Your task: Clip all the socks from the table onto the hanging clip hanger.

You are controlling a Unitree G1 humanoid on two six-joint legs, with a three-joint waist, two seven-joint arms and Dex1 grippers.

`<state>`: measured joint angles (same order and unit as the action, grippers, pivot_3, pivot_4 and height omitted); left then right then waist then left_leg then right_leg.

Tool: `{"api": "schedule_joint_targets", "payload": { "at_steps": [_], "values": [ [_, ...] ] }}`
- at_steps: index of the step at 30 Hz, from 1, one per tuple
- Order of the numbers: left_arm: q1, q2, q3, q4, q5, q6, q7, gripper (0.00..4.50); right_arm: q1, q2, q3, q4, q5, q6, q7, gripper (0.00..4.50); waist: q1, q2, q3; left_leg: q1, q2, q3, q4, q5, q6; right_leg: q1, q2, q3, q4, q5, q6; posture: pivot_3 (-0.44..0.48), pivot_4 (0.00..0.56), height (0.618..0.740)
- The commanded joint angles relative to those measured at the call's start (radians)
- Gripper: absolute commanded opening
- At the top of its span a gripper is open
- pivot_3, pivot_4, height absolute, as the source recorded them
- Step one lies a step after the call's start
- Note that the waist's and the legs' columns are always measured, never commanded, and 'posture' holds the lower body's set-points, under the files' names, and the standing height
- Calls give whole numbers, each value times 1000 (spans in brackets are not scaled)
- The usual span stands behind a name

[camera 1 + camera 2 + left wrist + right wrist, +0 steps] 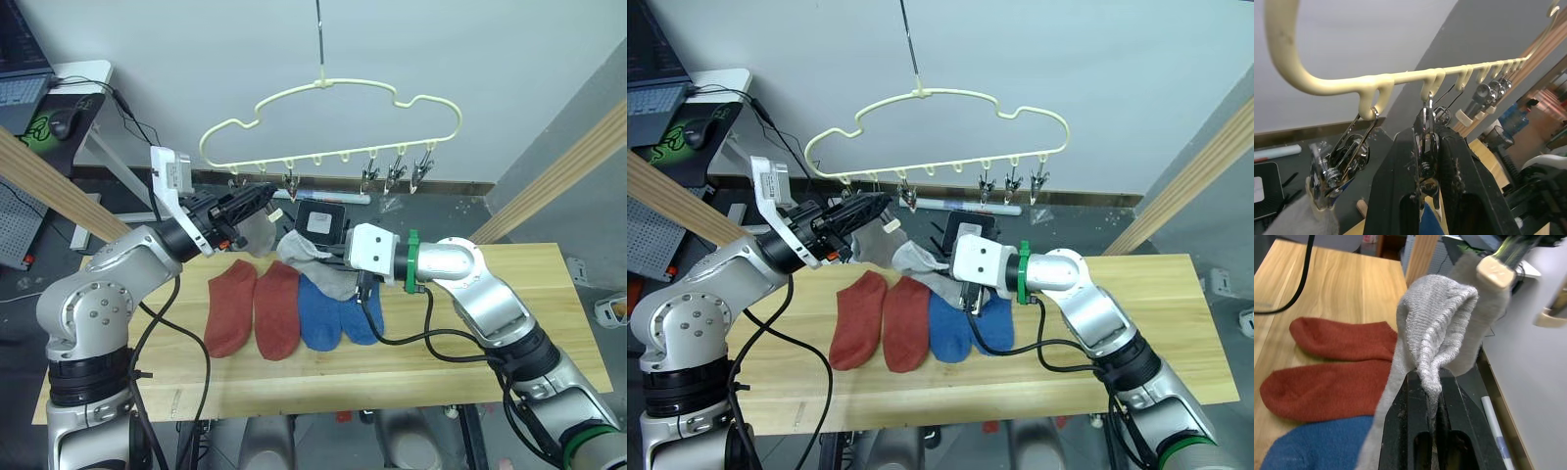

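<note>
Clip pinched under the clip hanger
A metal clip (1426, 147) on the pale-yellow clip hanger (1400, 78) is squeezed between the left gripper (1426, 196) fingers; grey sock (1300, 220) is gripped by the neighbouring clip (1342, 161).

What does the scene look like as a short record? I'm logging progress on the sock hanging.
left gripper: shut on a metal clip of the clip hanger
right gripper: shut on a grey sock, held up off the table
other grey sock: appears to hang from the neighbouring end clip
on table: two red socks, two blue socks, side by side
</note>
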<state>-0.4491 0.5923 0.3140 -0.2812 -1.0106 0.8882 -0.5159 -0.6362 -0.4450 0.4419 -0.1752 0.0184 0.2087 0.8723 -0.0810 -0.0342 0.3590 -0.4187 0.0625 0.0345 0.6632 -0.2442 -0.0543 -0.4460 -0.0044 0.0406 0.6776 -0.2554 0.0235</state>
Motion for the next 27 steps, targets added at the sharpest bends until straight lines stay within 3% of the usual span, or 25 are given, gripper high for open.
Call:
{"api": "schedule_joint_targets", "payload": {
  "at_steps": [1,10,27],
  "values": [
    [2,19,15,-18,-32,15,-19,244,-41,32,13,21,-31,-63,4,0,-2,0,0,0,0,0,0,0,0,0,0,0,0,0,0,-133,329,735],
    [-4,29,15,0,-42,32,-32,244,-110,75,17,126,-109,-163,2,0,-2,0,0,0,0,0,0,1,-1,0,0,0,1,0,0,-136,322,735],
    [-47,43,18,62,-67,67,-41,244,-130,100,15,151,-155,-193,23,0,-4,0,0,0,0,0,1,1,-1,0,0,0,2,0,-1,-171,317,735]
  ]
}}
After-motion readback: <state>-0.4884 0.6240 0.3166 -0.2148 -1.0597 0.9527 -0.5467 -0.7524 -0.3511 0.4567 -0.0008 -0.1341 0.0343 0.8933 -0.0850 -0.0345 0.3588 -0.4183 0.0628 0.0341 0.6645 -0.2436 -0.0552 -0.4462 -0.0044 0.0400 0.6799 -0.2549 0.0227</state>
